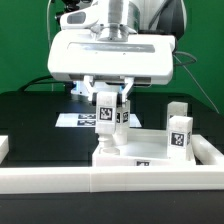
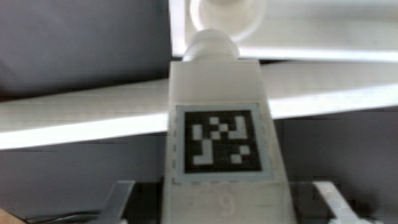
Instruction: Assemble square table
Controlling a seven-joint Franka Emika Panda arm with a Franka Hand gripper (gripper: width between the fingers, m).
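Gripper [image 1: 110, 104]: jaws partly apart, clamped on a leg, one finger at each side.
Leg [image 1: 107, 118]: upright, tag facing the exterior camera; its lower end is just above the tabletop.
Tabletop [image 1: 150, 152]: flat on the black table, just behind the white rail [image 1: 60, 180].
Second leg [image 1: 178, 133]: upright at the exterior view's right, clear of the gripper.
Wrist view: leg [image 2: 221, 130] fills the middle, tag showing, narrow end toward the tabletop [image 2: 294, 30].

White leg [image 1: 108, 118] (black-and-white tag), white tabletop [image 1: 150, 153], black table [image 1: 30, 115].
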